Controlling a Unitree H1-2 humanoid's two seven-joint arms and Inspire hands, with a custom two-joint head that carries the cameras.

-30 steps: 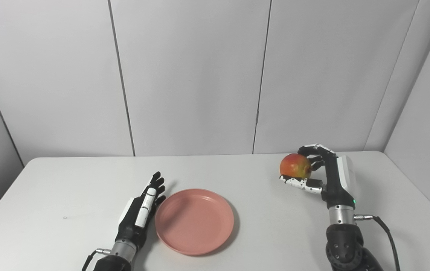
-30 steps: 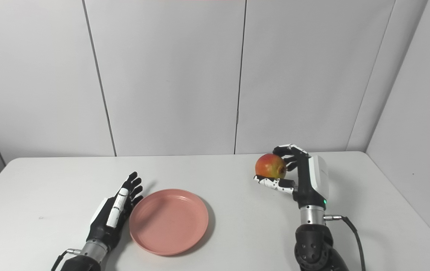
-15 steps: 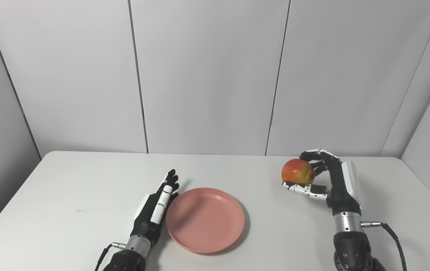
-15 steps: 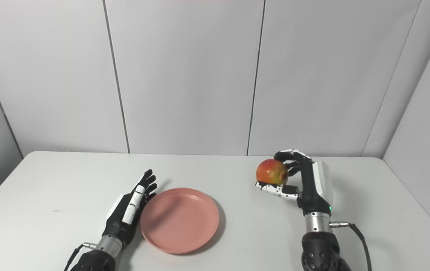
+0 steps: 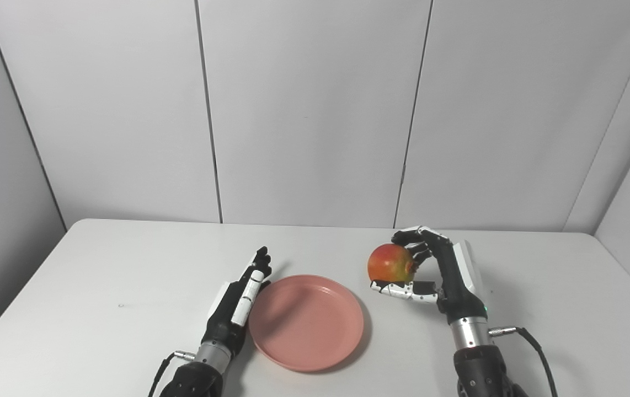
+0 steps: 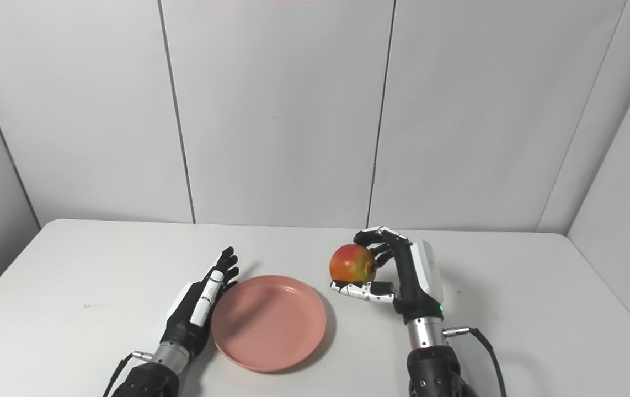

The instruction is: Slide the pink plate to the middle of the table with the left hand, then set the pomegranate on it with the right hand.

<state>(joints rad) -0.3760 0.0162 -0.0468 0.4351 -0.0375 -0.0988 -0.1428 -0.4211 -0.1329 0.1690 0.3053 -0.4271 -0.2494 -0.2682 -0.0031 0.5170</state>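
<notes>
Moved leftward since a second ago: right hand, clasping pomegranate, held above worktop just right of plate. Left hand flat, fingers extended, holding nothing, edge against plate's left rim. Plate near worktop's middle.

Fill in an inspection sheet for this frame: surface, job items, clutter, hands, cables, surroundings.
Surface: white table, bare apart from the items below.
Job's things: pink plate flat on the table, near the front middle, nothing on it; pomegranate held above the table, just right of the plate.
Clutter: nothing seen.
Hands: left hand open, fingers straight, lying along the plate's left rim; right hand shut on the pomegranate.
Cables: a black cable leaves the right wrist; another cable leaves the left wrist.
Surroundings: plain grey wall panels behind and to both sides.
</notes>
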